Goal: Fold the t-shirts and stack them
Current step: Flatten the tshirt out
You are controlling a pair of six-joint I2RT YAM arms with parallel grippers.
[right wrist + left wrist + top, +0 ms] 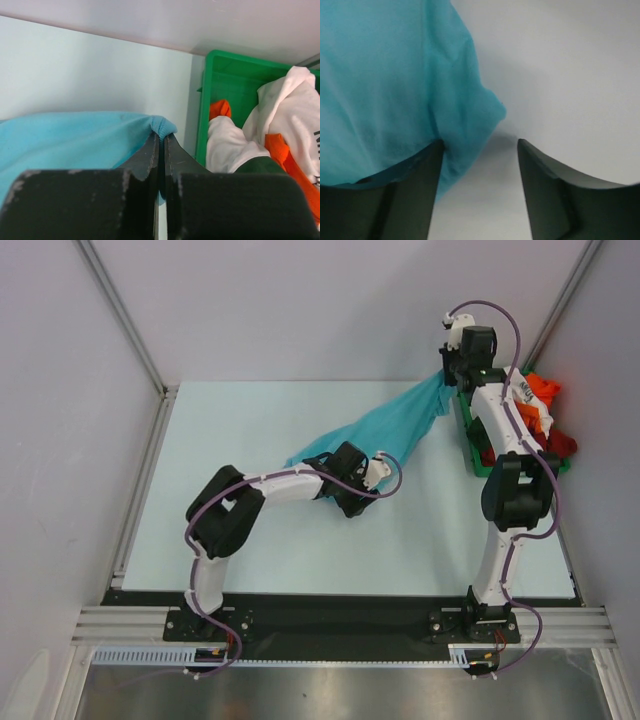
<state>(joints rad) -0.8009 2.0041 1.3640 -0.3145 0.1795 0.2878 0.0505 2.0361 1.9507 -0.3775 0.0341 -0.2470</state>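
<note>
As right hand (pixel 161 136) pinches turquoise shirt (pixel 390 425), bin (pixel 225 70) beside

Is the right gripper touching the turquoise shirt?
Touching. The right wrist view shows the right gripper with jaws shut on a fold of the turquoise shirt, pinched at their tips.
</note>
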